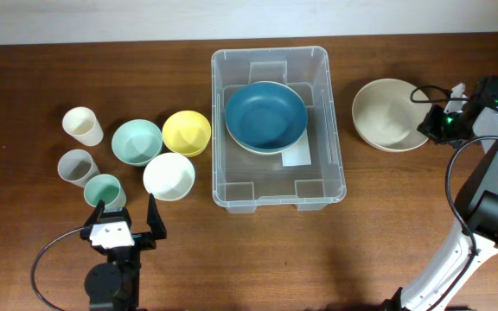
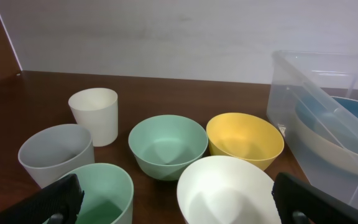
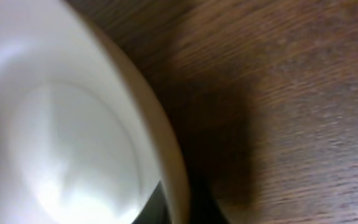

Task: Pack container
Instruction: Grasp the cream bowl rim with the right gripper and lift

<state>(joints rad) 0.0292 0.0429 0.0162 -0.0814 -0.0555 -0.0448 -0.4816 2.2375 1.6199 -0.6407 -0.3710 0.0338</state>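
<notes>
Left jaws wide open, empty, above the surface (image 1: 24, 259). Right jaws clamped on beige bowl (image 1: 386, 112) rim, beside container (image 1: 336, 173).

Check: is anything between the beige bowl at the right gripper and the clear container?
Nothing visible. Only table surface separates the beige bowl from the container's right wall. A blue bowl already sits inside, toward the far end.

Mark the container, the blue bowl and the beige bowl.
container (image 1: 271, 53): overhead view, on its far rim.
blue bowl (image 1: 264, 115): overhead view, on the middle of its inside.
beige bowl (image 1: 387, 114): overhead view, on the middle of its inside.
</notes>
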